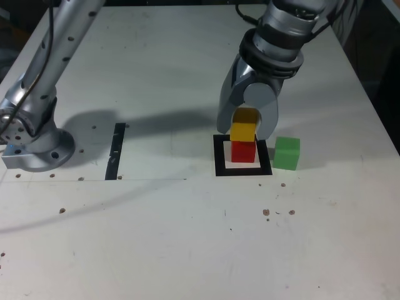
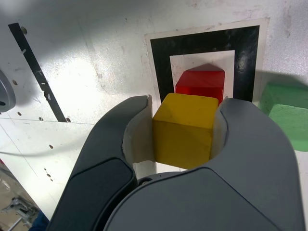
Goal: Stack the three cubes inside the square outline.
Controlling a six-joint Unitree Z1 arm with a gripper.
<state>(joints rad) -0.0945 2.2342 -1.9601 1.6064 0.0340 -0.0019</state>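
Observation:
My gripper (image 1: 245,128) is shut on the yellow cube (image 1: 243,132), which is just above the red cube (image 1: 244,151). The red cube stands inside the square outline (image 1: 220,157) of black tape. In the wrist view the yellow cube (image 2: 184,129) is clamped between both jaws, with the red cube (image 2: 202,82) showing just beyond it inside the square outline (image 2: 161,57). The green cube (image 1: 287,153) rests on the table just outside the outline, on the exterior view's right; the wrist view shows the green cube (image 2: 288,110) beside the jaw.
A narrow black tape strip (image 1: 116,150) lies to the exterior view's left of the outline. The arm's grey base (image 1: 34,140) is bolted at the far left. The white table (image 1: 187,237) has small holes and specks, and its edge runs along the exterior view's right.

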